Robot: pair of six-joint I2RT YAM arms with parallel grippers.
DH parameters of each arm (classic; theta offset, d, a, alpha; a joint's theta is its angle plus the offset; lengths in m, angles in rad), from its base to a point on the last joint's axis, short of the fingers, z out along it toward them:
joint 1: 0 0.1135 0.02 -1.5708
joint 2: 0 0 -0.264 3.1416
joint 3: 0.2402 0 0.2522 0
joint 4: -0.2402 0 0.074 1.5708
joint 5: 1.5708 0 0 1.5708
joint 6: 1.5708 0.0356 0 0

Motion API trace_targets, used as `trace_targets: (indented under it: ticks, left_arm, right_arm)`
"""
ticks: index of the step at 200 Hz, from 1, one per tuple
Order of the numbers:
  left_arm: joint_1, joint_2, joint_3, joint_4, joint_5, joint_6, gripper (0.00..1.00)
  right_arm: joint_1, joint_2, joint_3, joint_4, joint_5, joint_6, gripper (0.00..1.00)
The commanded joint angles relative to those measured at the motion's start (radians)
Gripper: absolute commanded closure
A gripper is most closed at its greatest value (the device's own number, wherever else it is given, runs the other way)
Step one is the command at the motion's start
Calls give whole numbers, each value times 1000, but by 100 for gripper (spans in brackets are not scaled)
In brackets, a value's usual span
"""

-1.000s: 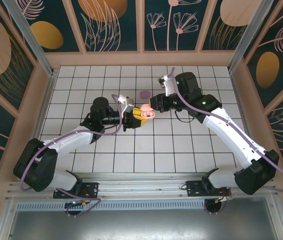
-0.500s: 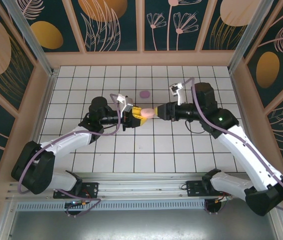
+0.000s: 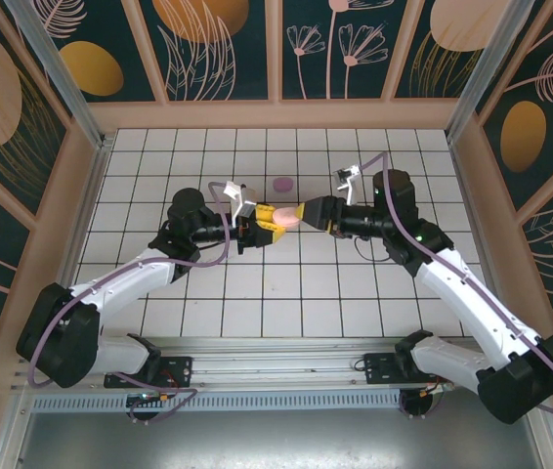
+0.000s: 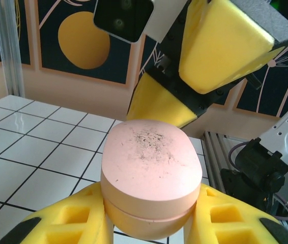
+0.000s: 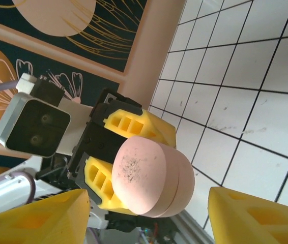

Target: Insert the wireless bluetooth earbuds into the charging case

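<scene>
**Left pincer clamps the case; right pincer stands wide at it**

Left pincer and right pincer meet nose to nose above the middle of the tiled surface. Their arms reach in from bases at the near edge, one from the left and one from the right.

The left pincer is narrow and holds the case by its sides, one yellow finger on each flank. The case is a pink oval, lifted off the surface. It is closed, with a seam running round its middle, and its flat face is dotted with dark specks.

The right pincer is wide. From its own camera, its fingers stand to either side of the case, and a gap shows on each side. The left pincer grips the case from behind in that view.

From the left wrist, the right pincer looms just beyond the case, one finger above and one behind. Whether either touches the case, I cannot tell.

Farther out, a small purple disc lies flat on the tiles, apart from both pincers. Beyond it stands the far wall, dark panels with flower drawings.
</scene>
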Motion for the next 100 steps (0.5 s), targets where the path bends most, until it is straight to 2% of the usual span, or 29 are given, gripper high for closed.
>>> trace_targets:
  ticks: [1,69,100]
  left_arm:
    - [-4,-10,30,56,5,-26,77]
    - [-4,4,27,71,2,-40,75]
    - [-5,8,25,59,-6,-34,75]
  right_arm:
    - [6,19,-28,99,-71,103,36]
    - [21,64,-52,186,-156,139,50]
    - [22,78,-43,192,-147,136,68]
